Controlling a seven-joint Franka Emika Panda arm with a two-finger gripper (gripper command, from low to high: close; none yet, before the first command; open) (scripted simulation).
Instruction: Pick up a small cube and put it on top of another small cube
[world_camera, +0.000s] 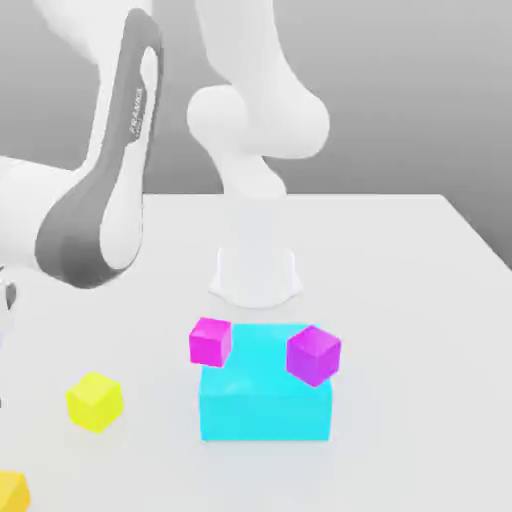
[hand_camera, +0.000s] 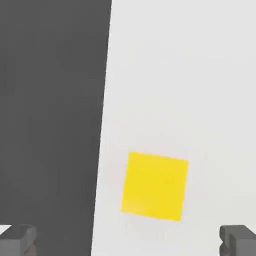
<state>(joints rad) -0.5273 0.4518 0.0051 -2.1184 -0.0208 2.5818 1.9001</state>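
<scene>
A small yellow cube (hand_camera: 154, 186) lies on the white table close to its edge, below my gripper (hand_camera: 128, 241). The two fingertips (hand_camera: 18, 239) stand far apart at the sides with nothing between them, so the gripper is open. In the exterior view a yellow cube (world_camera: 95, 402) sits on the table at the left, and another yellow cube (world_camera: 10, 492) sits at the bottom left corner. Two magenta cubes (world_camera: 211, 341) (world_camera: 314, 354) sit at the top corners of a larger cyan block (world_camera: 265, 405).
The robot's white base (world_camera: 256, 270) rises behind the cyan block, and its arm link (world_camera: 105, 200) bends over to the exterior view's left. The table edge (hand_camera: 102, 125) runs beside the yellow cube, with dark floor beyond it.
</scene>
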